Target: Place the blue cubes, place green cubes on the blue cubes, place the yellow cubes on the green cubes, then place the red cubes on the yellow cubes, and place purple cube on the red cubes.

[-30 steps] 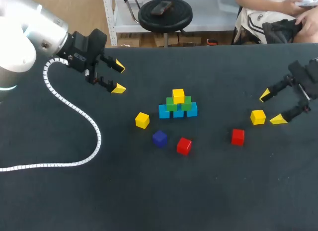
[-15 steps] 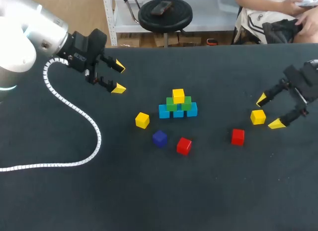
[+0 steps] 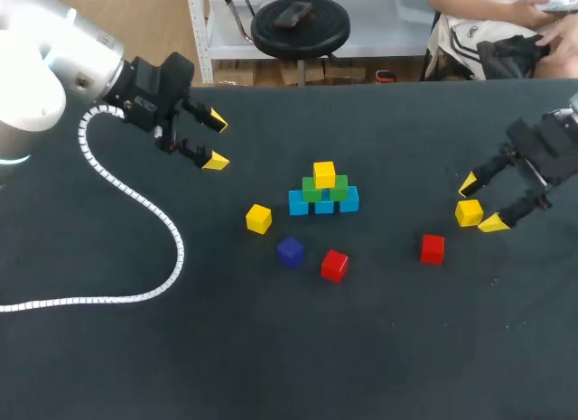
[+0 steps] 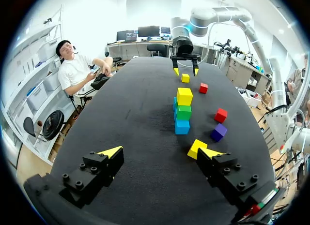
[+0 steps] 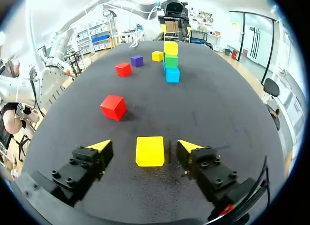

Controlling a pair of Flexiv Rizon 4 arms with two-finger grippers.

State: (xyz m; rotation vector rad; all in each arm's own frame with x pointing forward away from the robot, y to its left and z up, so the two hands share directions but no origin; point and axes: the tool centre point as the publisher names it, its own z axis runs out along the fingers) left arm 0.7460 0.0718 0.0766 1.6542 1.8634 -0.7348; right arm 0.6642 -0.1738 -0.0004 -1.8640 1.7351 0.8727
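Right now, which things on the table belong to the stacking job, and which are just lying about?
Job: stacked blue cubes, green cubes and one yellow cube; two loose yellow cubes; two red cubes; purple cube.
Lying about: nothing.

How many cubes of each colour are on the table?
Blue cubes: 3
Green cubes: 2
Yellow cubes: 3
Red cubes: 2
Purple cube: 1
Total: 11
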